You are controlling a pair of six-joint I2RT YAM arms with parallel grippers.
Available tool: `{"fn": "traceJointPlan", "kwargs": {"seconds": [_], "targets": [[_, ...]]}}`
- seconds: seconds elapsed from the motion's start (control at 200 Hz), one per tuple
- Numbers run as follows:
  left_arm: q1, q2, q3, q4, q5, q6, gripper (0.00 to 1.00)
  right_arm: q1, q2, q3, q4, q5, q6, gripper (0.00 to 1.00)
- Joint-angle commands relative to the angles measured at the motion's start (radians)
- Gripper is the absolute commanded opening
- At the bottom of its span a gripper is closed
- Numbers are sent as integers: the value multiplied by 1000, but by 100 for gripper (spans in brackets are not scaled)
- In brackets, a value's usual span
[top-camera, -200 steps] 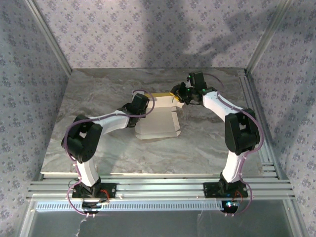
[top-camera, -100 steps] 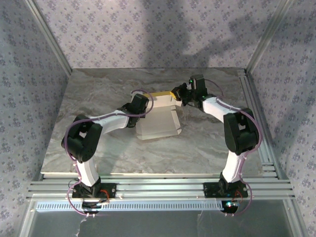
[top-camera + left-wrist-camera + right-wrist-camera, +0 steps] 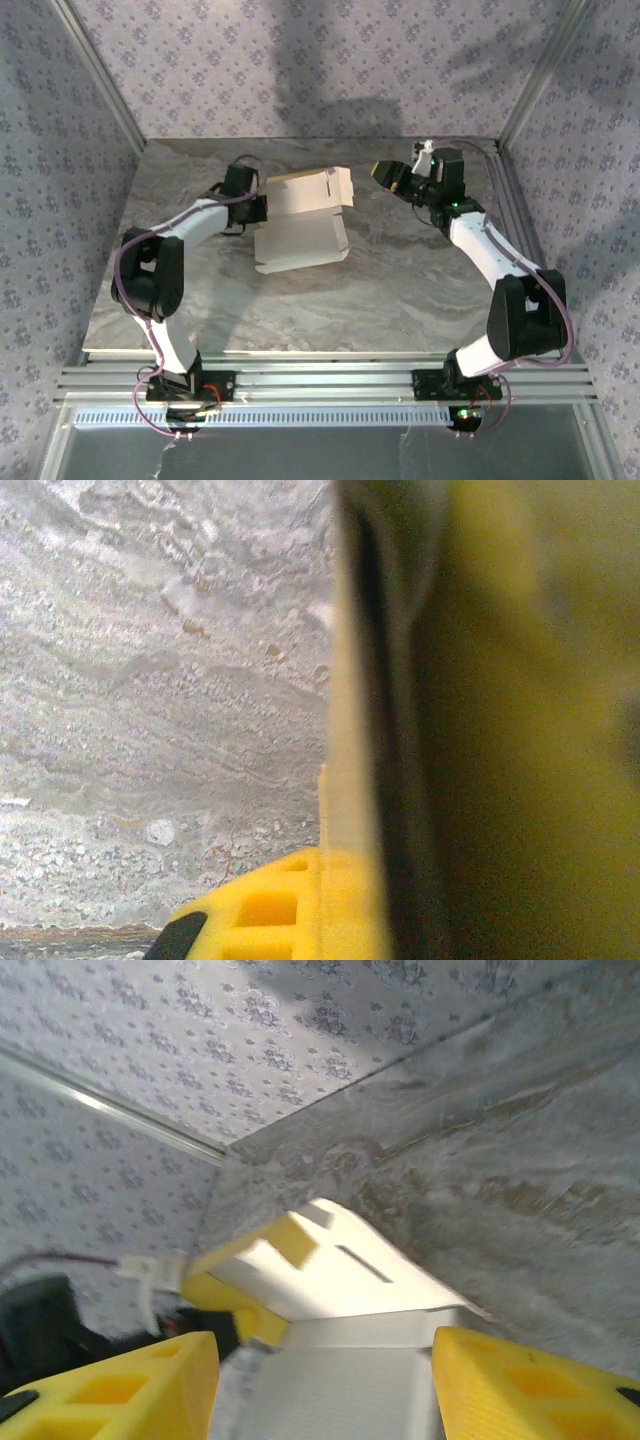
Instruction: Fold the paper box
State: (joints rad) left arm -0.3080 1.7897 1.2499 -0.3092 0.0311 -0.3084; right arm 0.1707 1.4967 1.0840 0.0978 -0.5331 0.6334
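Paper box [image 3: 300,238] lies white face up on worktop [image 3: 400,290], left of centre, its far flap tilted up. Left tool [image 3: 256,203] pinched on the box's left edge; yellow card sits close against its finger [image 3: 250,920]. Right tool [image 3: 385,172] spread wide, holding nothing, apart from the box off its right side

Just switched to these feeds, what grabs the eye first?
The half-folded paper box lies mid-way across the marble table, white side up, its far panel raised. The left pincer is clamped on its left edge, while the right pincer hangs open off its right side, not touching it.
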Motion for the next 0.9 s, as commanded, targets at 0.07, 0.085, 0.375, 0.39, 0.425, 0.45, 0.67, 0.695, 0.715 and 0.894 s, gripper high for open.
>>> {"fn": "traceJointPlan", "kwargs": {"seconds": [0.07,0.085,0.375,0.39,0.425,0.45,0.67,0.695,0.715,0.894], "targets": [[15,-61,36,-99,203,27,0,34,53,-67,-125,-4,-215,59],[18,-65,30,-92,208,19,0,37,55,-74,-123,1,-206,57],[24,-205,-167,158,212,-175,0,-79,82,-464,556,-64,550,23],[23,-214,-181,175,211,-184,0,-75,92,-464,578,-67,575,23],[19,-234,-210,211,199,-207,0,-63,127,-458,652,-79,659,24],[14,-251,-234,245,190,-222,0,-52,151,-447,688,-84,712,24],[-59,-303,-256,253,45,-252,0,70,94,-309,464,16,578,24],[-63,-303,-248,239,33,-254,0,90,66,-292,394,43,519,25],[-65,-301,-243,226,23,-257,0,106,45,-289,358,66,480,27],[-100,-309,-208,164,-48,-258,0,174,-64,-283,238,218,309,45]]}}
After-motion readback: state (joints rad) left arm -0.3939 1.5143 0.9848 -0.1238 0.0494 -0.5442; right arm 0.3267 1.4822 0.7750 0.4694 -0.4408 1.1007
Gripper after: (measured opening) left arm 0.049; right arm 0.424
